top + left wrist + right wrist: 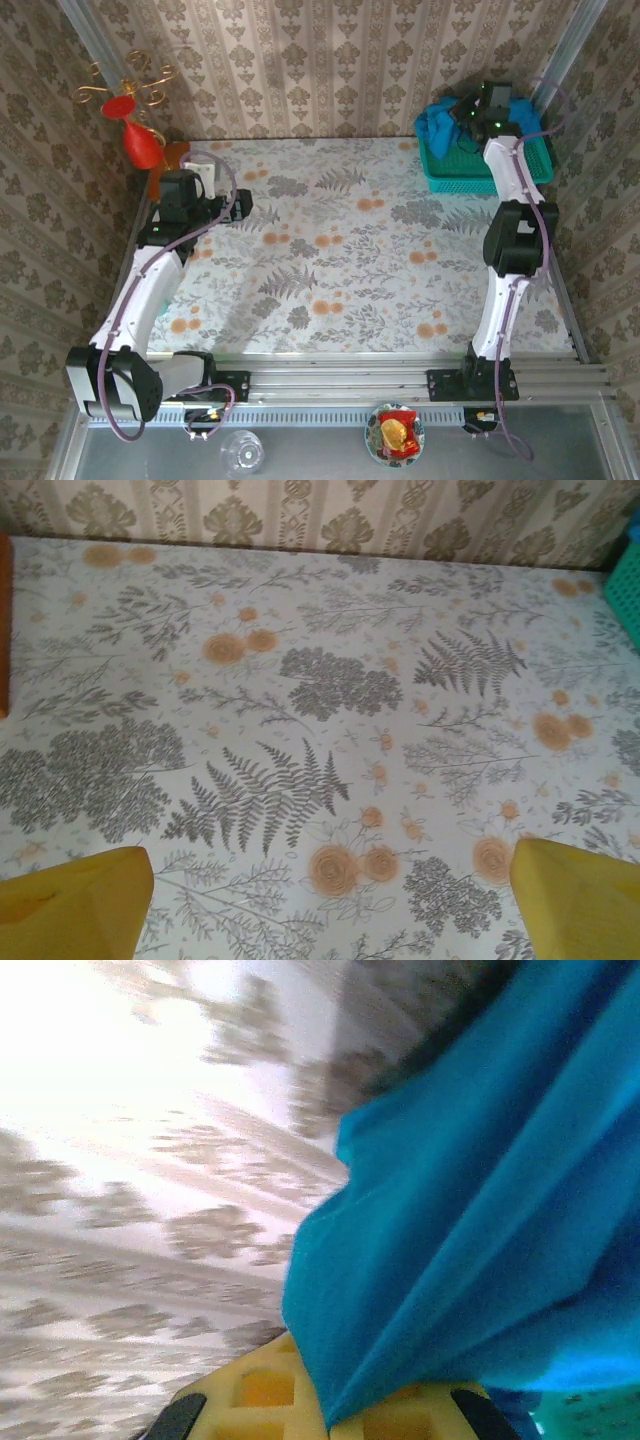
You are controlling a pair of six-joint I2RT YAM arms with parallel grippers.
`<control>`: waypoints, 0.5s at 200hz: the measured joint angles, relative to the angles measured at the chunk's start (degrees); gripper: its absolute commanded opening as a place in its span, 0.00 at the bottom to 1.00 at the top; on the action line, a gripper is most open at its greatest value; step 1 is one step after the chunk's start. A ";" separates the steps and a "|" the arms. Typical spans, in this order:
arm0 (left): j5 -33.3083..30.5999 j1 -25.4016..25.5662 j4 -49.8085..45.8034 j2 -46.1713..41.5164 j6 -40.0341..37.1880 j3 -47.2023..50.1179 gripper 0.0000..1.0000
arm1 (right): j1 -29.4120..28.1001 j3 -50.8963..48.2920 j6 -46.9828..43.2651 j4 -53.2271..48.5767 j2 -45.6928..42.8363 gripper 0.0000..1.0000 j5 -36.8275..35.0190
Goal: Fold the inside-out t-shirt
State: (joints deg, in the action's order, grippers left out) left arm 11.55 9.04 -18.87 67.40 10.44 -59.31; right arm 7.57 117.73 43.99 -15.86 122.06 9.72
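The inside-out t-shirt is a bunched bright blue cloth lying in and over the left end of the teal basket at the table's far right. My right gripper is high above that basket and is shut on a fold of the t-shirt, which drapes over the yellow finger in the right wrist view. My left gripper hovers open over the bare floral tablecloth at the far left. Its two yellow fingers stand wide apart with nothing between them.
A red vase-like ornament and a brown object stand in the far left corner. The patterned walls close in the table at the back and sides. The basket's edge sits far right in the left wrist view. A snack plate and a glass lie below the rail.
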 measured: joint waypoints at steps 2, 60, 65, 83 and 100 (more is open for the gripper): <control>0.33 0.00 0.09 0.09 0.04 -0.15 0.92 | -0.04 -0.26 -0.17 0.11 -0.72 0.00 0.09; 4.90 0.92 3.89 0.92 3.17 -2.97 0.90 | -3.85 -5.53 -3.80 0.11 -15.37 0.00 1.81; 5.07 1.01 4.20 0.96 3.37 -3.32 0.89 | -4.59 -5.57 -4.15 -0.09 -16.04 0.00 1.88; 5.22 1.03 5.03 0.96 4.07 -4.55 0.89 | -9.05 -5.60 -5.60 -1.60 -18.82 0.00 1.95; 5.09 1.01 6.10 0.66 4.61 -4.96 0.88 | -13.60 -5.49 -6.71 -2.86 -20.96 0.00 1.95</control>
State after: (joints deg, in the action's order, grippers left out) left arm 16.64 10.04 -12.78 68.05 15.05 -64.27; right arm -6.02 112.25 37.28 -18.72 101.10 11.66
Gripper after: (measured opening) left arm 0.888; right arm 0.066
